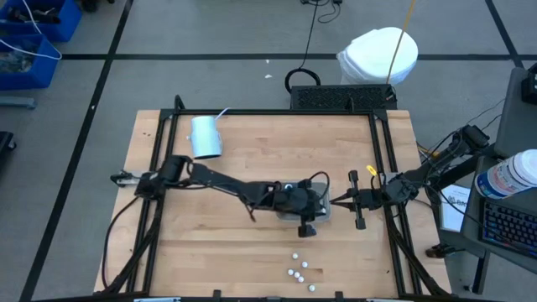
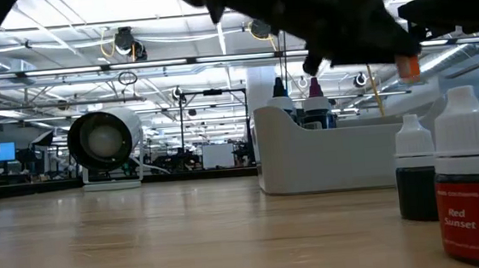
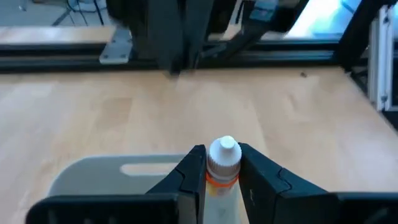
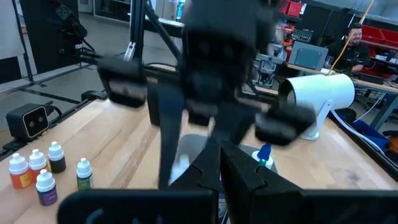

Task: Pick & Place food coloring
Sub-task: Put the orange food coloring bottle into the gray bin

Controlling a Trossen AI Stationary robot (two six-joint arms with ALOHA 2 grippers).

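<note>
Jaws of left gripper (image 3: 222,180) clenched on bottle (image 3: 223,163), cap up, above tray (image 3: 93,174) for dropping in; right gripper (image 4: 221,163) pinched empty, waiting beside.

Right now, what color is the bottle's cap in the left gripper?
White, on the bottle in the left gripper; left wrist view.

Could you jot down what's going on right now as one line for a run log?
left gripper: shut on bottle, above tray | right gripper: shut, waiting beside tray | loose bottles: on table
</note>
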